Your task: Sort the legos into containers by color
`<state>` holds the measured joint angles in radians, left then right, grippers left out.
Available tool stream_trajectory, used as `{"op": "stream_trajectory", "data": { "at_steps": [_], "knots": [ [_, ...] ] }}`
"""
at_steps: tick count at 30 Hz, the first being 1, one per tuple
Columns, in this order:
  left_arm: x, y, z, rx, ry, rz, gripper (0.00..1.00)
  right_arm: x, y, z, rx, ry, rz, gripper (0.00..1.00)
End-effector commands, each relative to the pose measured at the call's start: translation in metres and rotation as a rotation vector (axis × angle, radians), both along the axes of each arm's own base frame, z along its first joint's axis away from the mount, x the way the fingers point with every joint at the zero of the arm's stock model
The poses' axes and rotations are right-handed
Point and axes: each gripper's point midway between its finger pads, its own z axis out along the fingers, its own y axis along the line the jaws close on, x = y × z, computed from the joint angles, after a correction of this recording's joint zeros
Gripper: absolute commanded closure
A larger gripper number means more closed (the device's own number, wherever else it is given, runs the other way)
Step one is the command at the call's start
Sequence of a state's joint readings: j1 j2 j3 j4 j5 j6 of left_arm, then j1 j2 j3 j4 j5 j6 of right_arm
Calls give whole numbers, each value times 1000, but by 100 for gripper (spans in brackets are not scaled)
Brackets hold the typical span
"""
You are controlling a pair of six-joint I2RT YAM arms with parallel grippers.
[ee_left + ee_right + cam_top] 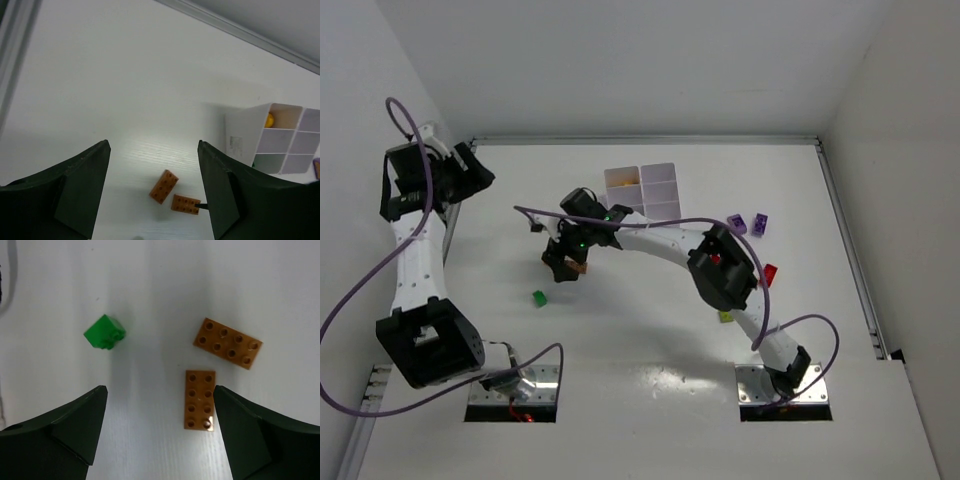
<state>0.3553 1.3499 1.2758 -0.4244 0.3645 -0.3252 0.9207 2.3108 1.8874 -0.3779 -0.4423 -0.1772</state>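
My right gripper (560,262) is open and low over the table left of centre. In the right wrist view (159,390) an orange brick (200,399) lies flat just inside the right finger. A second orange brick (228,343) and a green brick (105,332) lie beyond. The green brick (538,298) sits near the gripper in the top view. My left gripper (480,175) is open and empty at the far left, apart from the bricks; its wrist view (153,145) shows both orange bricks (163,186) farther off. The white tray (642,190) stands at the back, with a yellow piece (269,120) in one compartment.
Two purple bricks (737,224) lie right of the tray. A red brick (769,275) and a lime brick (725,317) lie beside the right arm. A metal rail (850,250) runs along the table's right edge. White walls close in the back and sides.
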Motion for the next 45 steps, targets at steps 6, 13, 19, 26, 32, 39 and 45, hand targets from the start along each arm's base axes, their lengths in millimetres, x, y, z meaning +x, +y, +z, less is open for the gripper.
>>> {"op": "stream_trajectory", "data": {
  "at_steps": [6,13,19,26,32,39,45],
  "knots": [
    [-37,39,8,60,2,115,23,-53,40,5,71,180,2,15],
    [-44,42,-8,66,37,122,22,-71,61,1,81,275,-82,18],
    [-47,42,-8,79,41,127,22,-67,69,-18,48,251,-154,18],
    [-47,42,-8,79,41,127,22,-44,71,-30,29,200,-271,24],
    [-49,44,-10,96,52,125,21,-41,77,-42,26,201,-271,29],
    [-50,44,-14,92,60,125,21,-56,75,-51,6,235,-235,53],
    [-49,35,-16,76,57,79,21,-54,63,-26,28,211,-229,96]
  ]
}}
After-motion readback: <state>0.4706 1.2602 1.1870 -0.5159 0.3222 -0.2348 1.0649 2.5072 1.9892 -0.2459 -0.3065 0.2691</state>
